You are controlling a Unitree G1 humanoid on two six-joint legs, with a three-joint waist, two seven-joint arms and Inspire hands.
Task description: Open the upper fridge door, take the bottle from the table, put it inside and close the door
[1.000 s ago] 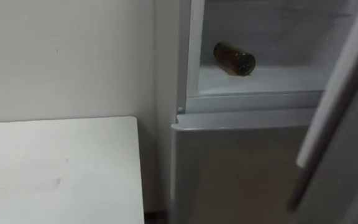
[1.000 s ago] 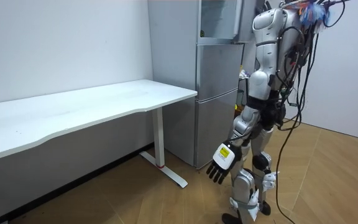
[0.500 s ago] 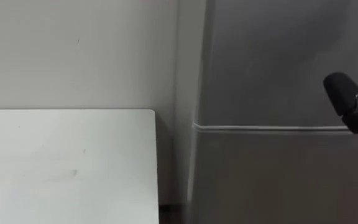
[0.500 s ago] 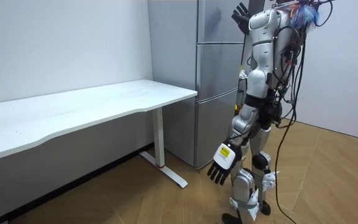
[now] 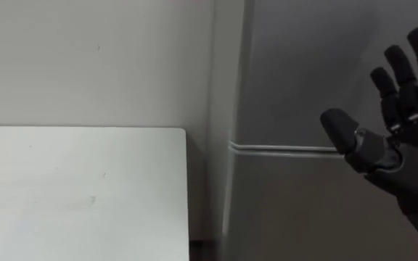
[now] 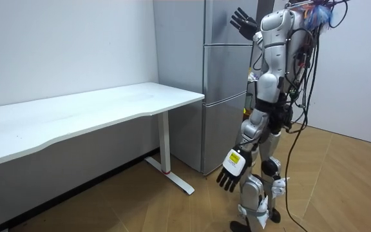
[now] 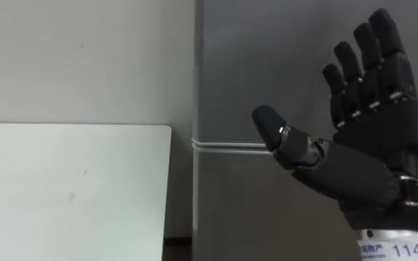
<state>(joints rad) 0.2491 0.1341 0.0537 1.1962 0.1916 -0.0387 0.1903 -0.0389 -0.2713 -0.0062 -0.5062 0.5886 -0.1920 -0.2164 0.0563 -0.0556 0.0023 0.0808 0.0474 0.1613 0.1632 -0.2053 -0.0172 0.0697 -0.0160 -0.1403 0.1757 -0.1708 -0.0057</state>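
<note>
The grey upper fridge door (image 5: pixel 318 72) stands shut, so what is inside is hidden. My right hand (image 7: pixel 369 145) is raised in front of that door, open, fingers straight and spread, holding nothing; its thumb reaches about the seam between the upper and lower doors. In the room view this right hand (image 6: pixel 243 20) is up at shoulder height against the fridge (image 6: pixel 224 96). My left hand (image 6: pixel 229 171) hangs at my side near knee height, fingers relaxed and empty. I stand right at the fridge, facing it.
A white table (image 5: pixel 78 188) stands to the left of the fridge, its right edge a narrow gap away from the fridge's side. In the room view the table (image 6: pixel 108 106) runs along the white wall. Wooden floor lies open behind me.
One second ago the upper door stood open, with a brown bottle lying on the shelf. The door has swung shut, and my right hand has risen in front of it.
</note>
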